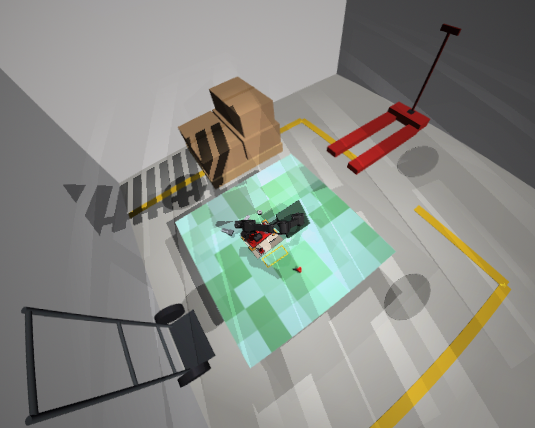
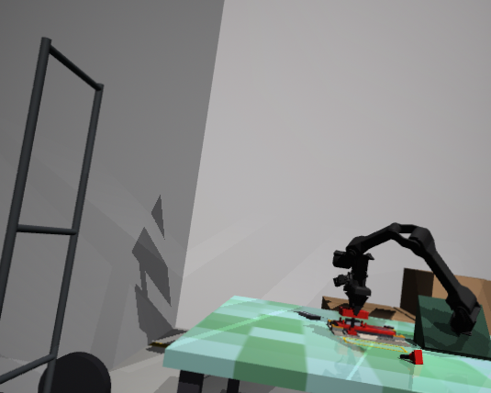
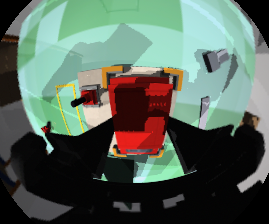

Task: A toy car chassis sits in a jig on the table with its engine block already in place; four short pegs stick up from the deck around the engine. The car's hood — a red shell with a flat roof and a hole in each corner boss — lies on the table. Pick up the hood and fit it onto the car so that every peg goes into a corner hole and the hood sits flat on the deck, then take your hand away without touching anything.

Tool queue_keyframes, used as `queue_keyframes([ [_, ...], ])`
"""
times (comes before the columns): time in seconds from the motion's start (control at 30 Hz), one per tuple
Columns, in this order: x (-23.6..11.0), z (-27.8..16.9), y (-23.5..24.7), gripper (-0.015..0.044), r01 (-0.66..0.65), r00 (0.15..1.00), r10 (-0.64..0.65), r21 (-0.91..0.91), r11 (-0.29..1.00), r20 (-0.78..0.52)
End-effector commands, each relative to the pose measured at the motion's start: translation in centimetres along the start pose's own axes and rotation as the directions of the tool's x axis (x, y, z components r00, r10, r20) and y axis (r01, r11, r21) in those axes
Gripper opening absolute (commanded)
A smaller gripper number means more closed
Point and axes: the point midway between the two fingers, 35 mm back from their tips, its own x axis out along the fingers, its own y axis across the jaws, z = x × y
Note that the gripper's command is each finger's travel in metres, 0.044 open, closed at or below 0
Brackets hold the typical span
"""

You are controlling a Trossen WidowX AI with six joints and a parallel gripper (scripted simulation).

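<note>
The red hood (image 2: 354,313) (image 3: 141,107) is between the fingers of my gripper (image 2: 358,310) (image 3: 140,119), which is shut on it. The hood looks about level in the exterior view and hangs a little above one end of the red chassis (image 2: 379,330), with a gap between them. The dark engine block (image 2: 353,322) shows in that gap. In the wrist view the hood covers most of the chassis and looks roughly lined up with it. The pale jig (image 3: 96,118) with orange corner brackets surrounds the chassis. The pegs and corner holes cannot be made out.
A small red part with a black stem (image 1: 298,270) (image 2: 418,357) lies on the table. Another red part (image 3: 90,96) with a black stem sits in the jig beside the chassis. A yellow outline (image 3: 61,107) marks the table. Grey items (image 3: 212,62) (image 3: 204,112) lie on the other side.
</note>
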Motion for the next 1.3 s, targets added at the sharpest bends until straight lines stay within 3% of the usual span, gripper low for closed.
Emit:
queue_keyframes([
  [0.0, 0.63, -0.06, -0.11, 0.0, -0.004, 1.0, 0.004, 0.005, 1.0, 0.005],
  [1.27, 0.94, -0.16, -0.11, 0.0, 0.008, 1.0, -0.008, 0.007, 1.0, 0.008],
])
